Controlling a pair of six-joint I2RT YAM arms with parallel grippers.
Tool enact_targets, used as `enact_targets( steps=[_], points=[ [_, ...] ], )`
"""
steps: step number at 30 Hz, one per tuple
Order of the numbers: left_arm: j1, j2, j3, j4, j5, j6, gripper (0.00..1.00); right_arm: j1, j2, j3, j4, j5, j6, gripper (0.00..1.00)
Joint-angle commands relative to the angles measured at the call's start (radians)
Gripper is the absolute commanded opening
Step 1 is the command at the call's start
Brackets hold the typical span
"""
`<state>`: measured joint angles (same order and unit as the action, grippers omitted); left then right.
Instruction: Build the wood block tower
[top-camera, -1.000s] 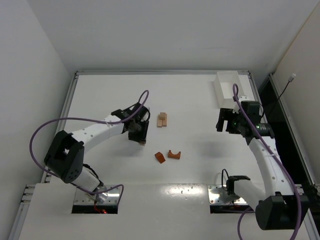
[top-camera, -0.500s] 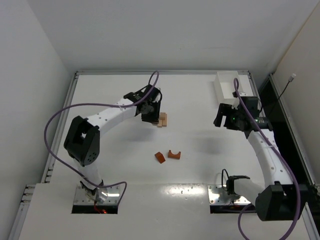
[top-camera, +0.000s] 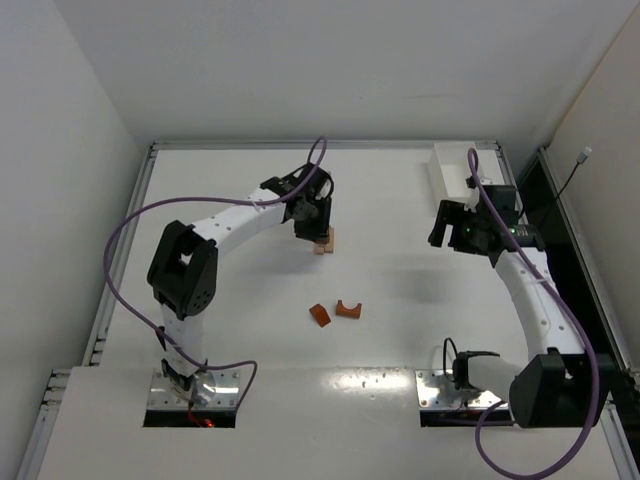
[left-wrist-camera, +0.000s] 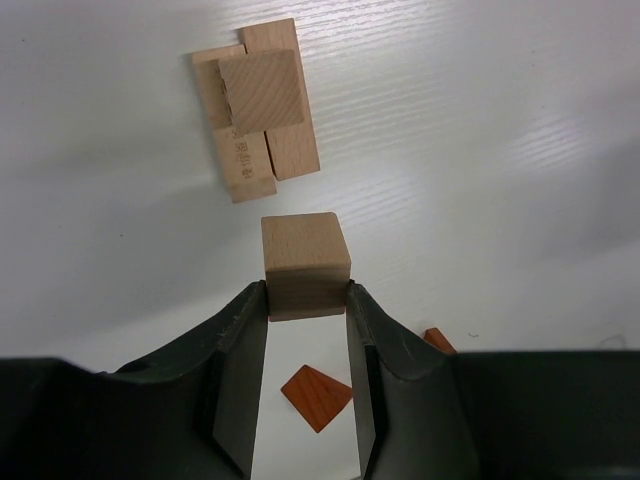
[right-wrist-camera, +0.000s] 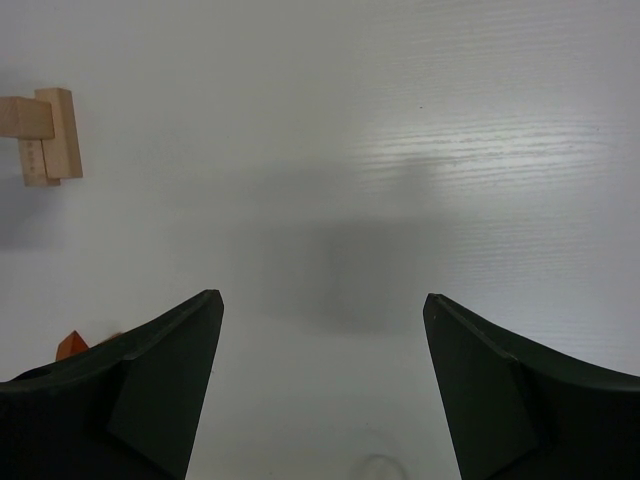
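While your left hand (left-wrist-camera: 306, 300) pinches its flat sides, cube (left-wrist-camera: 305, 262): likely light, rigid, smooth.
Right hand (right-wrist-camera: 322, 300): gaping, empty.

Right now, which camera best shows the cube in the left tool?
Left wrist: the tan cube sits centre frame, pinched by the left tool. In top external that tool covers it; right wrist misses it.

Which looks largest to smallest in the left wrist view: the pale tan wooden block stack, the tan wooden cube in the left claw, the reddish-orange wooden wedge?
1. pale tan wooden block stack
2. tan wooden cube, held in the left claw; nearer the camera, so true size unsure
3. reddish-orange wooden wedge
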<state>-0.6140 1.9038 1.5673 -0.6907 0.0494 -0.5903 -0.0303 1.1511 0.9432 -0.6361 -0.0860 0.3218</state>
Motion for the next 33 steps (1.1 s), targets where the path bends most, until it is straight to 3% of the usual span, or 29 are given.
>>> enact_targets(
  steps=[1, 33],
  points=[
    [-0.009, 0.014, 0.036, -0.003, 0.023, -0.025, 0.0, -0.003, 0.009, 0.049, 0.032, 0.002, 0.011, 0.79],
    [-0.009, 0.147, 0.111, 0.007, 0.014, -0.016, 0.0, -0.022, 0.036, 0.049, 0.05, -0.017, 0.011, 0.79]
  ],
)
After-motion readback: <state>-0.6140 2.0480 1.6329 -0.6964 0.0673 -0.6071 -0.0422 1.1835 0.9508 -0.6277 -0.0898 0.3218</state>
